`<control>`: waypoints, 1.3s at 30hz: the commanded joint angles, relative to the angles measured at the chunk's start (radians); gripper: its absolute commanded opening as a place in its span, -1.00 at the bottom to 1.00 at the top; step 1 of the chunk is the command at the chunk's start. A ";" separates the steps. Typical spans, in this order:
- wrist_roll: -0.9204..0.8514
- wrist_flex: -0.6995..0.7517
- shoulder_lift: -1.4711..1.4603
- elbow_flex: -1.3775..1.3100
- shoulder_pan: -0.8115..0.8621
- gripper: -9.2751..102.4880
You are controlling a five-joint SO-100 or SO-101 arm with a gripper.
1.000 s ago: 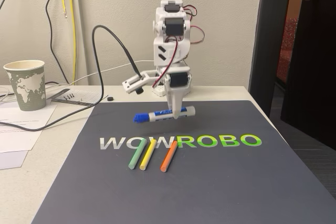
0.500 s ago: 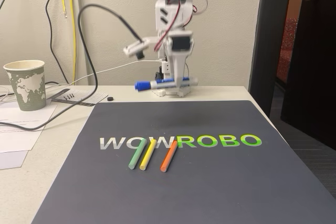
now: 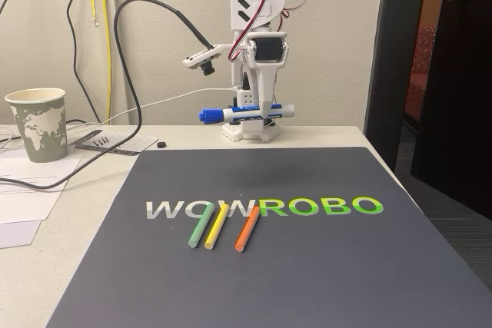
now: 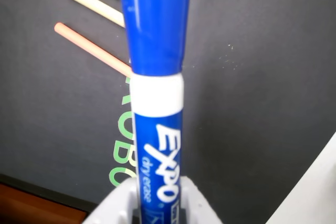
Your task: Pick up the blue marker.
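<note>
Raised and levelled since a second ago, the blue marker (image 3: 246,112) is hanging well above the mat (image 3: 307,259); we are noting the fingers (image 3: 264,110) pinching its barrel.

White printed arm (image 3: 257,28), black servo faces, red wiring, seemingly black camera cable.

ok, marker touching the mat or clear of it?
Apart. The fixed view shows the marker held level in the pincer, well above the mat, with the wall behind it.
</note>
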 commanded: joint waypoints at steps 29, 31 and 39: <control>-0.005 0.133 -0.075 -0.052 -0.008 -0.69; -0.005 0.137 -0.081 -0.052 -0.008 -0.68; -0.023 0.164 -0.097 -0.052 -0.006 -0.58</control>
